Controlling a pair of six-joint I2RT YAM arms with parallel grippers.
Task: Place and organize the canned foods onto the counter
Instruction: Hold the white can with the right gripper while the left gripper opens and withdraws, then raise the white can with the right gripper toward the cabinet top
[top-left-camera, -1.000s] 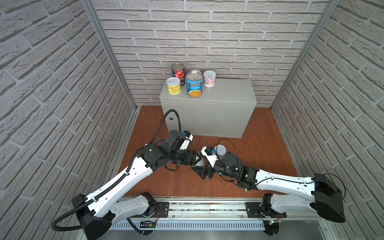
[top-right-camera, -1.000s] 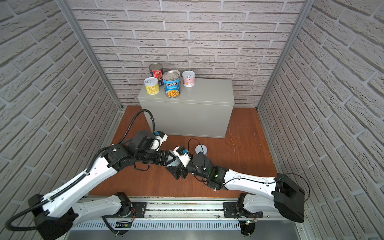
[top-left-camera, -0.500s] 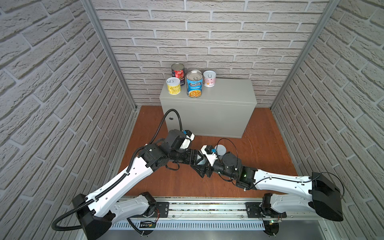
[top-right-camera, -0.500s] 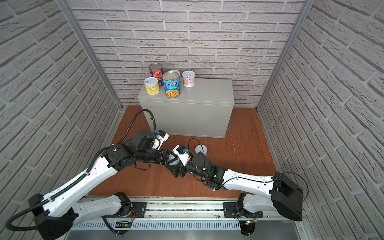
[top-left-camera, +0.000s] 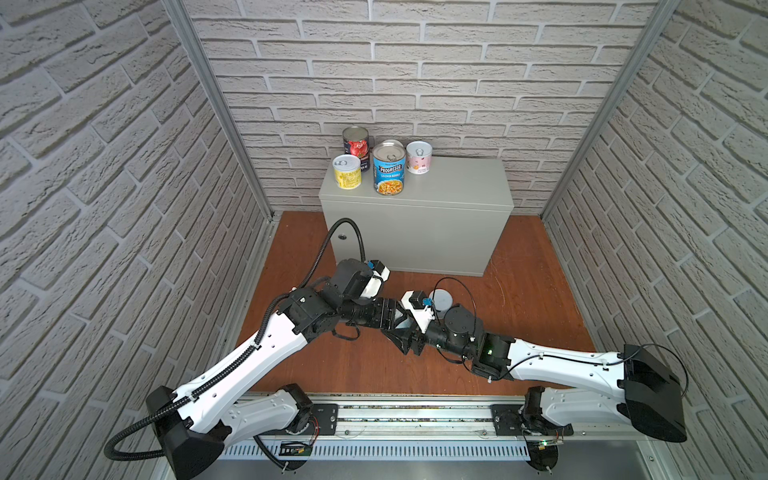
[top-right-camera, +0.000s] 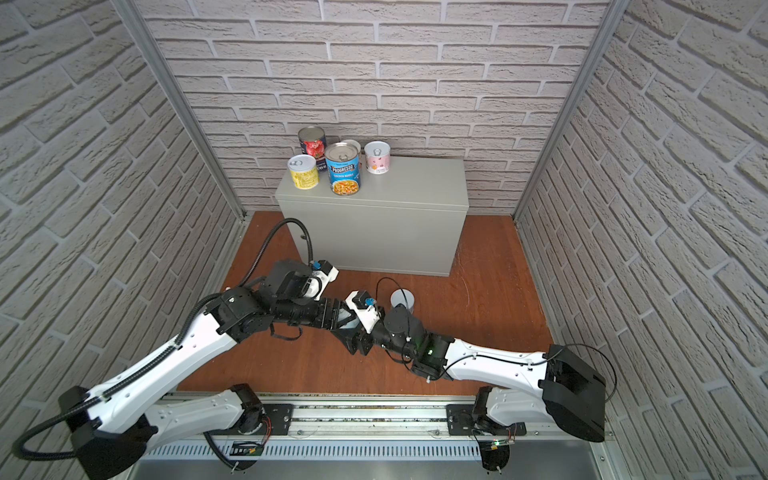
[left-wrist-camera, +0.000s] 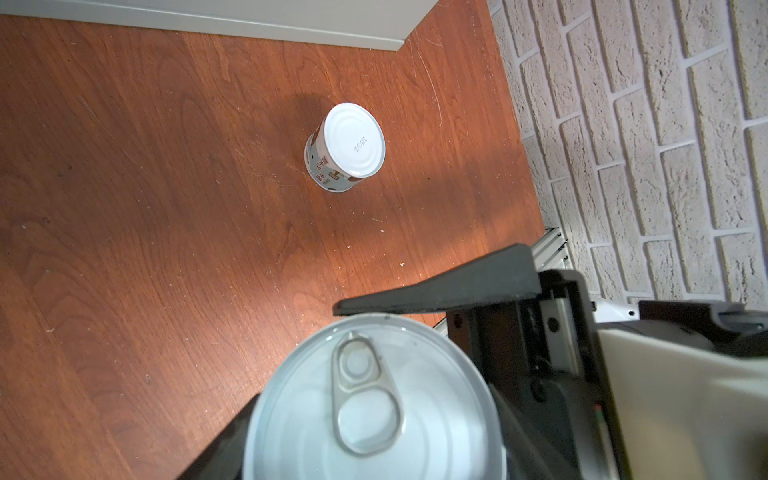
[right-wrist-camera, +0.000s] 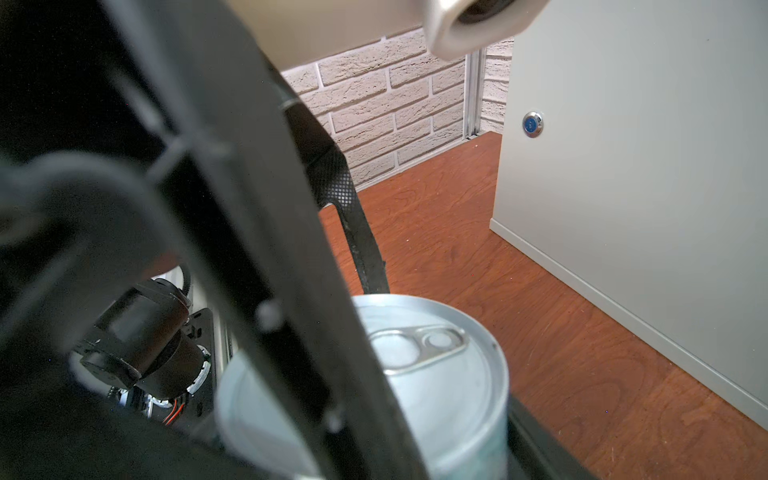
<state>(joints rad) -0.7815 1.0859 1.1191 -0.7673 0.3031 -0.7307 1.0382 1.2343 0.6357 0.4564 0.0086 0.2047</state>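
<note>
A silver pull-tab can (left-wrist-camera: 374, 407) hangs above the wooden floor between both grippers at the middle. My left gripper (top-left-camera: 388, 316) is shut on it. My right gripper (top-left-camera: 402, 332) faces it from the other side, jaws closed against the same can (right-wrist-camera: 449, 374). In both top views the two grippers hide this can. On the grey counter (top-left-camera: 457, 183) stand a tomato can (top-left-camera: 356, 143), a yellow can (top-left-camera: 347, 171), the blue Progresso can (top-left-camera: 388, 168) and a pink-white can (top-left-camera: 419, 157). Another short can (left-wrist-camera: 353, 145) stands on the floor.
The short floor can (top-left-camera: 441, 300) stands just behind the right wrist, in front of the counter. A further can top (top-left-camera: 392, 142) peeks out behind the Progresso. Brick walls close in both sides. The counter's right half (top-right-camera: 424, 178) is bare.
My right gripper has stayed beside the left gripper and narrowed its jaws round the can. The left arm has kept still with the can.
</note>
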